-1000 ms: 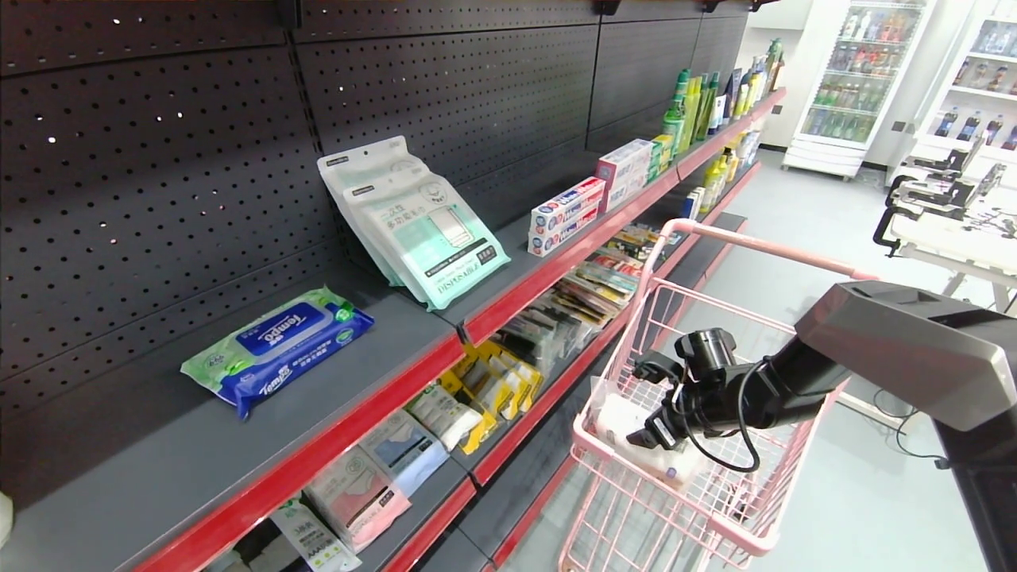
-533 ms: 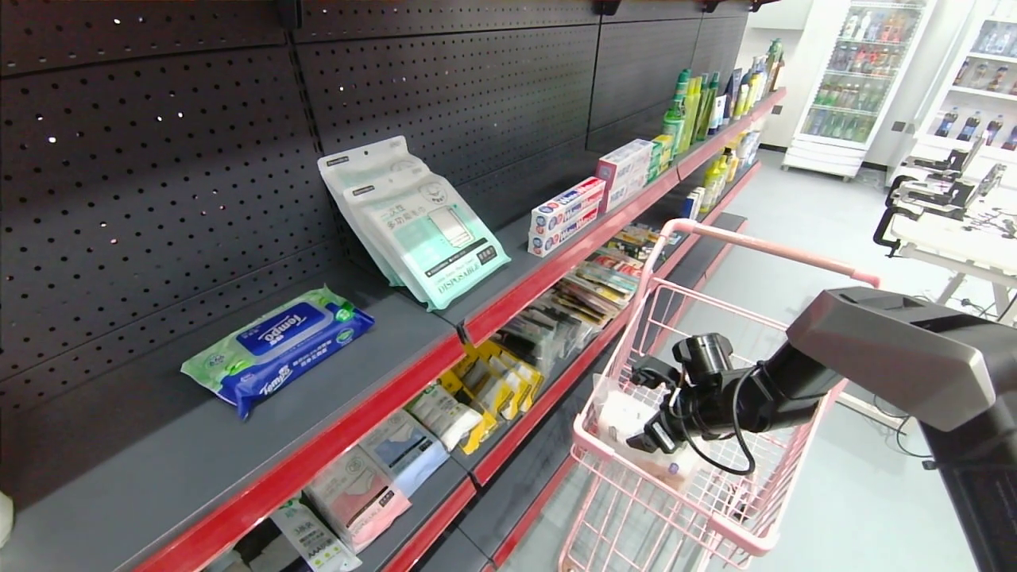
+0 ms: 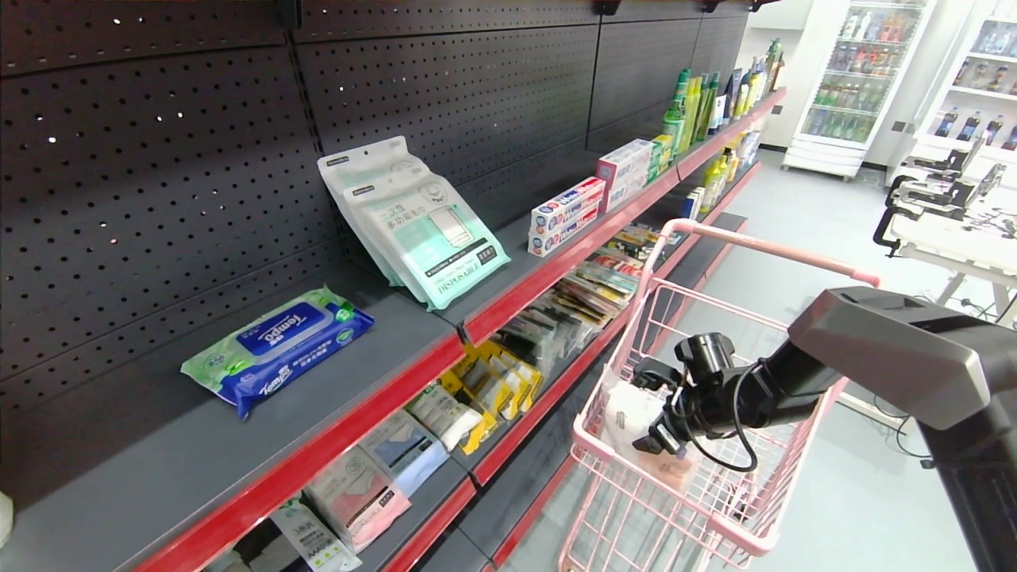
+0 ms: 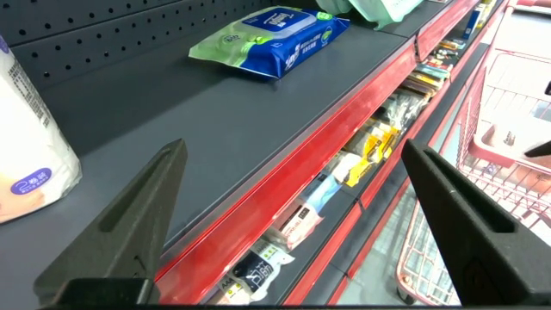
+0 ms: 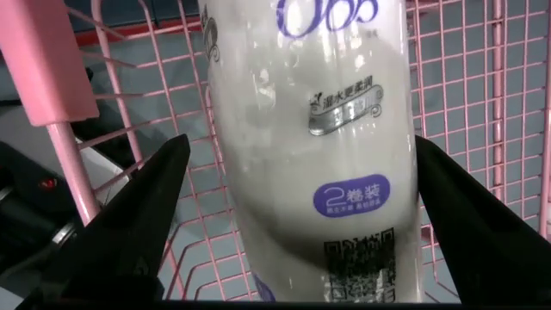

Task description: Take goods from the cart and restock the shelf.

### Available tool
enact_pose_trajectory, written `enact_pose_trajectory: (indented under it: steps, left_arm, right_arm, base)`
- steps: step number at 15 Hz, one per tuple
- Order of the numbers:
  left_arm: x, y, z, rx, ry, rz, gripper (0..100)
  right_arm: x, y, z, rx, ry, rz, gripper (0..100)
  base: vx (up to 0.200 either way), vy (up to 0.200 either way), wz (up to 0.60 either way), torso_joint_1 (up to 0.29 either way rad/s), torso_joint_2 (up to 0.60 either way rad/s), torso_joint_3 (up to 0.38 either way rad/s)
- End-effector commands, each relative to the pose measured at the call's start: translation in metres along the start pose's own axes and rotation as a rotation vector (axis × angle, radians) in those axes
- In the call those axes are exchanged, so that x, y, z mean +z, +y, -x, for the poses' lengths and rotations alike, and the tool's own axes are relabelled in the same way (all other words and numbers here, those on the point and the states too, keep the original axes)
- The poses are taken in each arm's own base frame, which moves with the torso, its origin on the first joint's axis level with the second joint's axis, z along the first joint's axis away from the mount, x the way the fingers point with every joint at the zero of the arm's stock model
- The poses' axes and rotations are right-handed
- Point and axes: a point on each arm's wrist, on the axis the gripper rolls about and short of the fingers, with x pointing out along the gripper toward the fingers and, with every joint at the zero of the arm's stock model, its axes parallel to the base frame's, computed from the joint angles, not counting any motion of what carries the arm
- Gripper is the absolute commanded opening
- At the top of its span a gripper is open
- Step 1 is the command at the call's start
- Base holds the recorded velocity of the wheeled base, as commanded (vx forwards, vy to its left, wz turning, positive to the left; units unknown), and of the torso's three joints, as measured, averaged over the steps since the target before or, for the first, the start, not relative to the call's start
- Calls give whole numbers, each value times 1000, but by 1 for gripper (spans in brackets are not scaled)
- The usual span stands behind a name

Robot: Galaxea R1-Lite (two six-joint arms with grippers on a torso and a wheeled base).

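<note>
Tissue pack between open fingers of right pincer inside pink cart, not gripped; left pincer released wide over shelf, likely leaving landing room free.

Shelf, dark deck, red front edge. Blue-green wet-wipes pack lying flat on it. Two pale green pouches leaning on pegboard. Toothpaste boxes stacked further right, bottles beyond. Small packets crowd tier below. Pink cart beside shelf. Right gripper inside cart, fingers open around white pack.
</note>
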Motion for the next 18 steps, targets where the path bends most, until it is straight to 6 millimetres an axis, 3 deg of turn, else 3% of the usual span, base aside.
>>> enact_pose_trajectory:
  steps: [1, 18]
  left_arm:
    - [0, 0, 0, 0, 1, 0, 100]
    - [0, 0, 0, 0, 1, 0, 100]
  right_arm:
    - [1, -2, 0, 0, 5, -1, 100]
    - [7, -9, -6, 8, 10, 2, 100]
  base:
    - [0, 0, 0, 0, 0, 0]
    - [0, 0, 0, 0, 0, 0]
